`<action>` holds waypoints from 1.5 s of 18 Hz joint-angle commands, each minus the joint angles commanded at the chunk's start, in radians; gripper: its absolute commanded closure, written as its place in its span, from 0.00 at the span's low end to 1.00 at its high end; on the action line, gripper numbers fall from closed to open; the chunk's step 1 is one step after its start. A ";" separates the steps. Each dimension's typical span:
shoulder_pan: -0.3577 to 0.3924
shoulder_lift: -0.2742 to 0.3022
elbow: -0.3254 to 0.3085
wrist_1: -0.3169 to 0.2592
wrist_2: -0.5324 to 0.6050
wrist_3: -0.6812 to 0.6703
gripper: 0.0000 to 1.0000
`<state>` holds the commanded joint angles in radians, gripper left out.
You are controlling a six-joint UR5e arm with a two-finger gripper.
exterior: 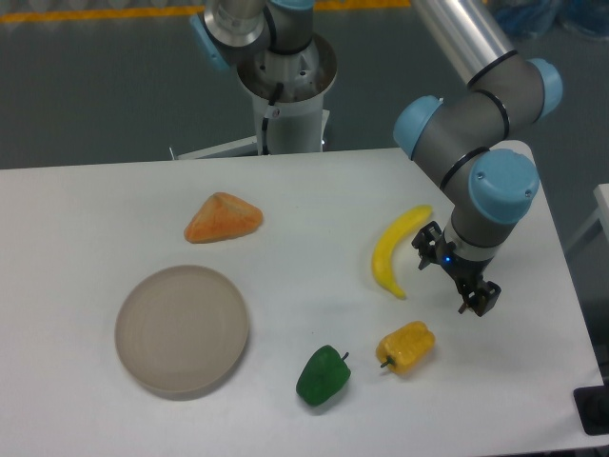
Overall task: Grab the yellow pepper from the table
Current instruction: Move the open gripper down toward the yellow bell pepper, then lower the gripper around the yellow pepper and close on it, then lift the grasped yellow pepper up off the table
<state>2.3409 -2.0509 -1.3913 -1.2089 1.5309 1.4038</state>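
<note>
The yellow pepper (pixel 406 347) lies on the white table (pixel 86 209) near the front right, its short dark stem pointing left. My gripper (pixel 455 271) hangs from the blue-capped wrist, pointing down, just behind and to the right of the pepper and apart from it. Its black fingers (pixel 482 297) stand spread and hold nothing. The wrist hides part of the gripper.
A yellow banana (pixel 392 250) lies just left of the gripper. A green pepper (pixel 324 375) sits left of the yellow pepper. A round grey plate (pixel 182 329) is at the front left, and an orange wedge-shaped item (pixel 223 218) lies behind it. The table's right edge is close.
</note>
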 joint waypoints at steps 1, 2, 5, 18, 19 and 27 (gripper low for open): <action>-0.006 -0.002 0.000 0.011 -0.003 -0.017 0.00; -0.011 -0.008 -0.002 0.025 -0.011 -0.040 0.00; -0.046 -0.038 0.008 0.092 -0.023 -0.187 0.00; -0.117 -0.121 0.034 0.127 0.014 -0.217 0.00; -0.118 -0.127 0.034 0.127 0.015 -0.217 0.00; -0.134 -0.169 0.034 0.129 0.012 -0.209 0.29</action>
<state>2.2074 -2.2197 -1.3576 -1.0799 1.5432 1.1950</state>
